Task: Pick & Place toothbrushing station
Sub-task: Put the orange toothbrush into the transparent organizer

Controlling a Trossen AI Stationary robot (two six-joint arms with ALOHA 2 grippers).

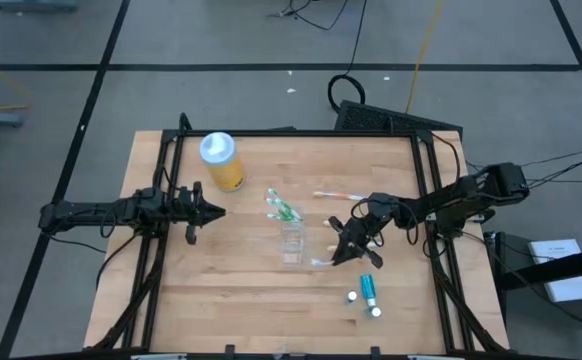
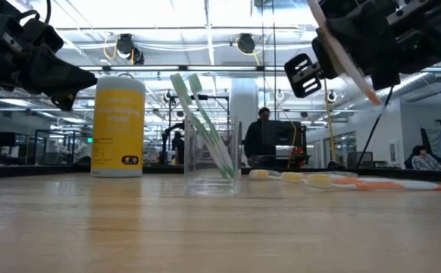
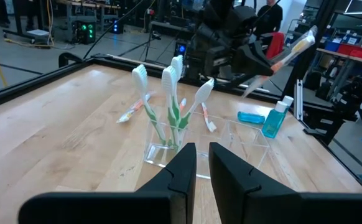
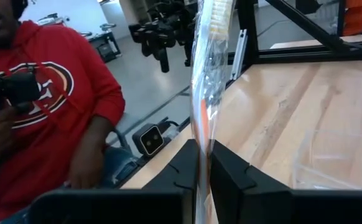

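- The orange toothbrush (image 4: 201,93) is pinched in the right gripper (image 1: 343,252), raised just beside the clear cup (image 1: 292,240) mid-table.
- Green toothbrushes (image 2: 205,125) stand in that cup.
- The left gripper (image 1: 214,211), fingers nearly together and empty, hovers beside the yellow bottle (image 1: 220,160).

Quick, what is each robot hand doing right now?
Left end effector: shut and empty, hovering near the yellow bottle.
Right end effector: shut on an orange toothbrush, beside the clear cup.
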